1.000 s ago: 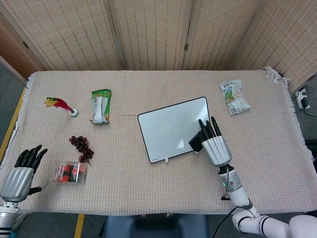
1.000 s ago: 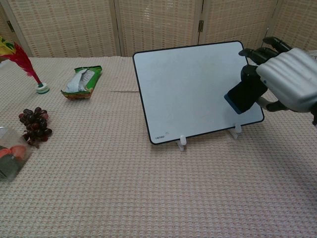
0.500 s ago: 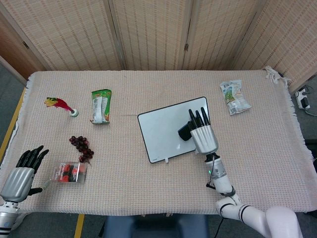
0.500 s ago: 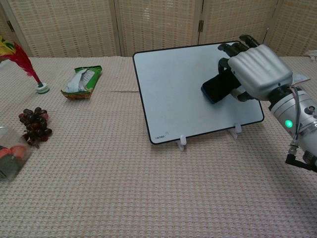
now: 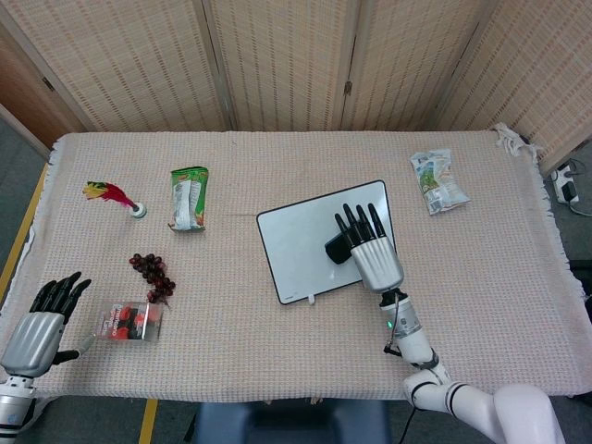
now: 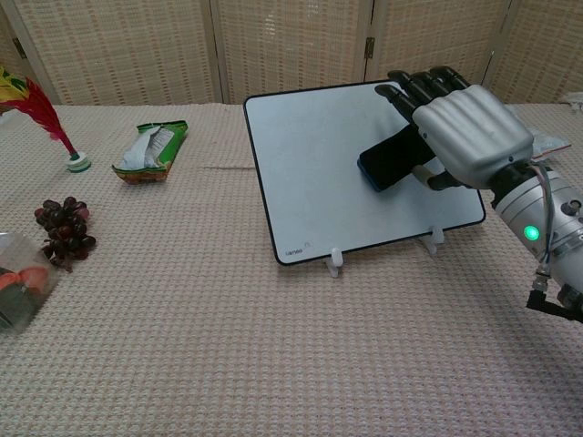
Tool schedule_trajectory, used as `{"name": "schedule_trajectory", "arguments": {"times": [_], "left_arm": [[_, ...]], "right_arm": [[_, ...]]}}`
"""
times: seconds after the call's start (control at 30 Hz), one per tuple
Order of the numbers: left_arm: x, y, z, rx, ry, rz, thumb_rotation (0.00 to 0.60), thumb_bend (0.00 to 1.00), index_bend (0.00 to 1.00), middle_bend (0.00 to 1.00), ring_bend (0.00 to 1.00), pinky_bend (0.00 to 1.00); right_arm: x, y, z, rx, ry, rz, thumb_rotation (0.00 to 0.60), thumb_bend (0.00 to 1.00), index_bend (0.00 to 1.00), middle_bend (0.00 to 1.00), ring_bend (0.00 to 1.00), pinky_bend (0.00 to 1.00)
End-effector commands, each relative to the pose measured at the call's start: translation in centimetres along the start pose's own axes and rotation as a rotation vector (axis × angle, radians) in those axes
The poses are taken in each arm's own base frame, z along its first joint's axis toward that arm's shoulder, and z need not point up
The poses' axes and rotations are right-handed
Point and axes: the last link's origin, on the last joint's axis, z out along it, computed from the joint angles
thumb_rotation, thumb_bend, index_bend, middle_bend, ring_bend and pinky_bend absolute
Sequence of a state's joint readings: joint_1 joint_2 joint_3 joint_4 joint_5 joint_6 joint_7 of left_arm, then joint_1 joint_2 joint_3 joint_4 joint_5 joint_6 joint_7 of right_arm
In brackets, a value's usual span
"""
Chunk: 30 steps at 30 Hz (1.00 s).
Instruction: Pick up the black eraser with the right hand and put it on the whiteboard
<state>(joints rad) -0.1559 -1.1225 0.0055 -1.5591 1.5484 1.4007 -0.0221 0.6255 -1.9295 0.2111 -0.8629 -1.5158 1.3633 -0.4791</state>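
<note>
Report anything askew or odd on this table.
Little stands out. The whiteboard sits tilted on small feet, skewed to the table edge. The right hand has just put the eraser on it. The snack bags lie flat, unspilled.

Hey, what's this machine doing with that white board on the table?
The robot's right hand has just put a black eraser on the middle of the whiteboard, which stands tilted on small feet on the table. The eraser is already let go. The left hand rests open at the table's near corner, holding nothing. Grapes and snack bags lie off to the side, untouched.
</note>
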Motion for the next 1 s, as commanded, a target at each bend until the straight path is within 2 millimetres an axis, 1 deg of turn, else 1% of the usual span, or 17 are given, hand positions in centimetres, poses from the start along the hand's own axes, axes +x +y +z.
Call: {"name": "schedule_trajectory", "arguments": {"times": [0.03,0.13,0.23,0.33,0.43,0.47,0.5,0.53,0.63,0.73,0.83,0.93,1.0], "left_arm": [[0.0,0.0,0.0,0.0,0.0,0.003,0.6,0.28,0.0,0.0,0.0,0.0],[0.0,0.0,0.0,-0.001,0.002,0.002,0.6,0.28,0.0,0.0,0.0,0.0],[0.1,-0.1,-0.1,0.0,0.005,-0.002,0.6,0.28,0.0,0.0,0.0,0.0],[0.2,-0.1,-0.1,0.0,0.011,-0.003,0.6,0.28,0.0,0.0,0.0,0.0],[0.2,0.0,-0.2,-0.005,0.018,0.004,0.6,0.28,0.0,0.0,0.0,0.0],[0.2,0.1,-0.3,-0.008,0.024,0.009,0.6,0.28,0.0,0.0,0.0,0.0],[0.2,0.2,-0.3,-0.012,0.029,0.012,0.6,0.28,0.0,0.0,0.0,0.0],[0.2,0.4,-0.4,-0.017,0.037,0.016,0.6,0.28,0.0,0.0,0.0,0.0],[0.2,0.7,-0.8,-0.026,0.051,0.029,0.6,0.28,0.0,0.0,0.0,0.0],[0.1,0.8,-1.0,-0.029,0.058,0.043,0.6,0.28,0.0,0.0,0.0,0.0],[0.0,0.9,-1.0,-0.025,0.062,0.054,0.6,0.28,0.0,0.0,0.0,0.0],[-0.1,0.9,-0.9,-0.019,0.062,0.064,0.6,0.28,0.0,0.0,0.0,0.0],[-0.2,0.9,-0.8,-0.019,0.062,0.069,0.6,0.28,0.0,0.0,0.0,0.0]], "right_arm": [[0.1,0.1,-0.2,0.002,-0.005,-0.004,0.6,0.37,0.0,0.0,0.02,0.0],[0.3,0.2,-0.4,0.004,-0.009,0.001,0.6,0.37,0.0,0.0,0.03,0.0],[0.9,0.6,-1.5,0.012,-0.005,0.006,0.6,0.37,0.0,0.0,0.03,0.0],[2.2,1.7,-3.9,0.014,-0.002,0.032,0.6,0.37,0.0,0.0,0.02,0.0],[4.2,3.2,-7.7,0.009,-0.026,0.073,0.6,0.37,0.0,0.0,0.01,0.0],[4.9,4.1,-9.3,-0.005,-0.057,0.077,0.6,0.37,0.0,0.0,0.0,0.0],[5.3,4.7,-10.6,-0.021,-0.088,0.08,0.6,0.37,0.0,0.0,0.0,0.0],[5.8,5.6,-12.3,-0.048,-0.146,0.078,0.6,0.37,0.0,0.0,0.0,0.0],[6.8,7.8,-15.9,-0.113,-0.3,0.076,0.6,0.37,0.0,0.0,0.0,0.0],[7.4,9.7,-18.3,-0.166,-0.371,0.099,0.6,0.37,0.0,0.0,0.0,0.0],[7.6,11.3,-20.0,-0.215,-0.39,0.131,0.6,0.37,0.0,0.0,0.0,0.0],[8.0,12.5,-21.1,-0.253,-0.377,0.17,0.6,0.37,0.0,0.0,0.0,0.0],[8.4,12.7,-21.2,-0.243,-0.36,0.169,0.6,0.37,0.0,0.0,0.0,0.0]]}}
